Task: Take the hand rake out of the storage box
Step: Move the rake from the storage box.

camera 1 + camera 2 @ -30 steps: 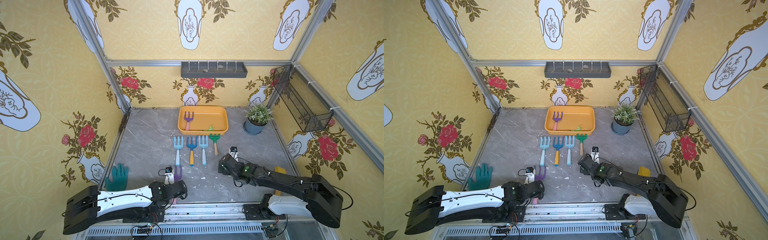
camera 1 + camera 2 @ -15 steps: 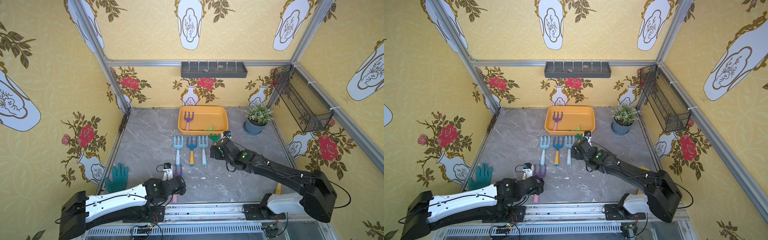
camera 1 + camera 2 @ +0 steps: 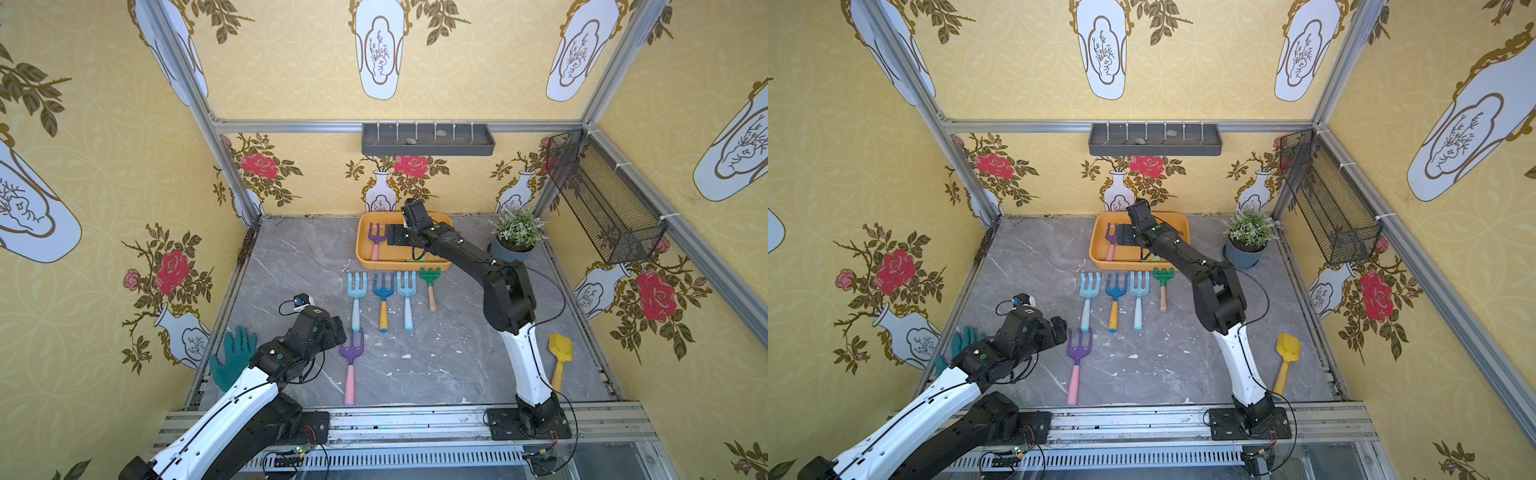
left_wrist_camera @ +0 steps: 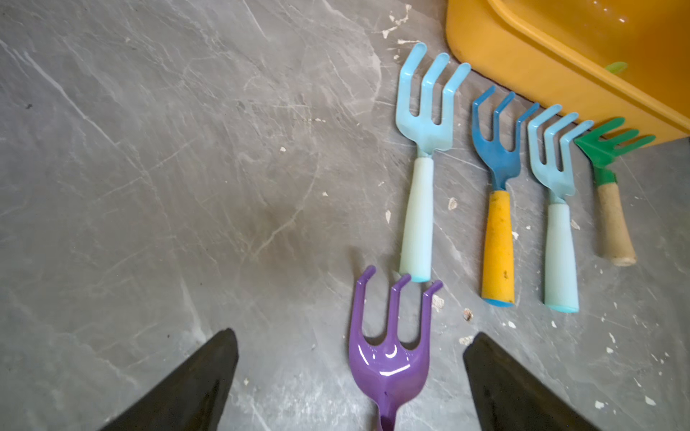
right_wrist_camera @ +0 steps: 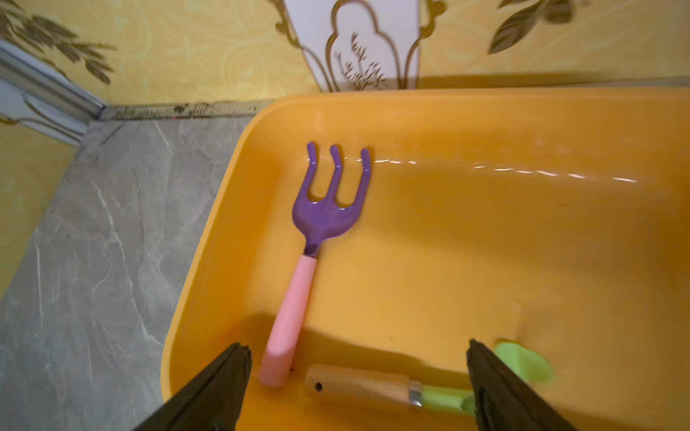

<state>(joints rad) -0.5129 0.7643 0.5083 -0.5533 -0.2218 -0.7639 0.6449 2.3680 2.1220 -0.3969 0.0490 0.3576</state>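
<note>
The right gripper [image 5: 357,349] hung, jaws apart, over the hand rake [image 5: 326,212] inside the storage box [image 5: 485,108]. Well in front of the box, the left gripper [image 4: 351,337] gaped over a second rake [image 4: 388,360].

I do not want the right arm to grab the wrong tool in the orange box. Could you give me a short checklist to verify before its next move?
1. Right gripper open: ok, jaws wide apart.
2. Gripper above the storage box: ok.
3. Purple hand rake free to lift: ok, it lies flat in the box with nothing on it.
4. Jaws centred on the rake's pink handle: not ok. The handle sits off to one side, and the wooden handle of a light-green tool lies between them instead.
5. Left gripper out of the way: ok, open above a second purple rake on the floor, away from the box.
</note>
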